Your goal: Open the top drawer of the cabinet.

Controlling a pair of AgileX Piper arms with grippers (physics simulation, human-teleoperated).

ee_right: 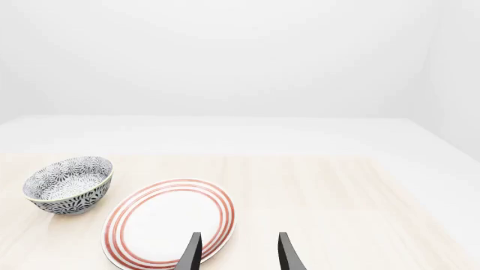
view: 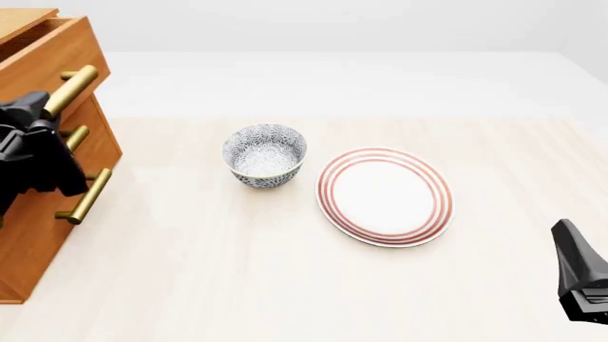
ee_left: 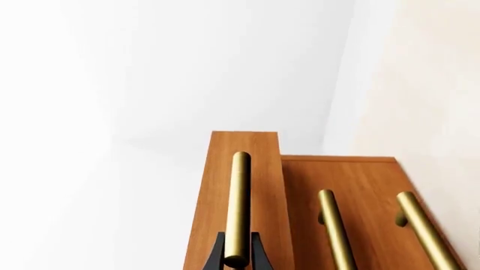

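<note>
The cabinet (view: 38,214) stands at the table's left edge. Its top drawer (view: 48,57) sticks out a little past the two lower ones; in the left wrist view the top drawer front (ee_left: 259,185) stands proud of the lower fronts (ee_left: 360,214). My left gripper (view: 43,114) is shut on the top drawer's brass bar handle (view: 74,87); the left wrist view shows both black fingers (ee_left: 217,256) pressed against the handle (ee_left: 238,208). My right gripper (ee_right: 237,253) is open and empty near the table's front right, and its body shows in the front view (view: 579,274).
A patterned bowl (view: 265,154) sits at mid-table, with a red-ringed white plate (view: 385,196) to its right. Both show in the right wrist view, the bowl (ee_right: 69,185) and the plate (ee_right: 171,222). The lower drawer handles (view: 84,196) are brass too.
</note>
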